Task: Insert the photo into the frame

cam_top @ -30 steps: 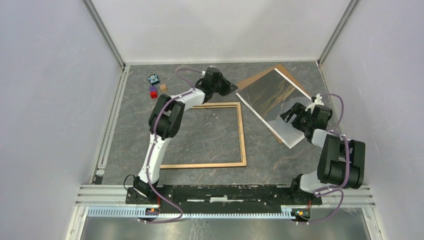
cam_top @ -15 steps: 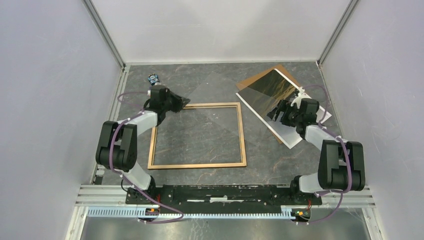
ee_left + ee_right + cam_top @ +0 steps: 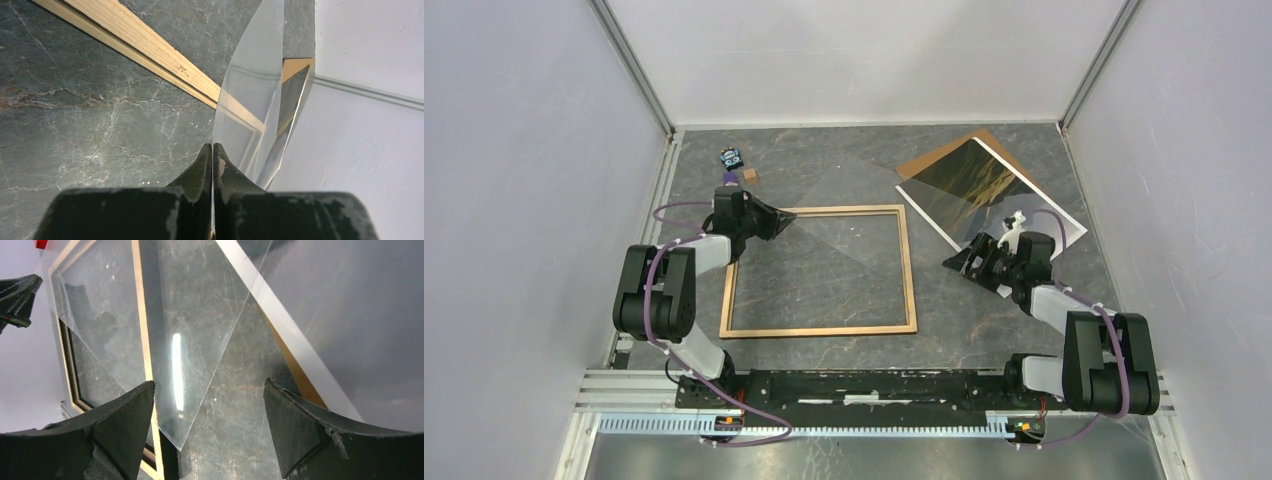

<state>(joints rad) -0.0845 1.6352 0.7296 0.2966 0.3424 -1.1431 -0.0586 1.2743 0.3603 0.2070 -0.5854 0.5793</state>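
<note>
The left gripper (image 3: 212, 148) is pinched tight on one corner of a clear sheet (image 3: 252, 95), right by the far left corner of the frame (image 3: 910, 270). The clear sheet is held up and slants across over the frame toward the right side. The right gripper (image 3: 209, 385) has its fingers (image 3: 125, 420) spread wide and holds nothing. Another corner of the clear sheet pokes in between them, and I cannot tell if it touches. This gripper sits low between the frame and the photo (image 3: 984, 190). The photo lies flat, picture side up, on a brown board (image 3: 939, 157) on the table (image 3: 694, 170), over on the far right. From the right gripper the photo is just behind and to the right. Its long side runs on a slant, from far left to near right. The frame lies to the left of it, wood side up. The right arm is much nearer the photo than the left arm, so I think it is the one to fetch it
</note>
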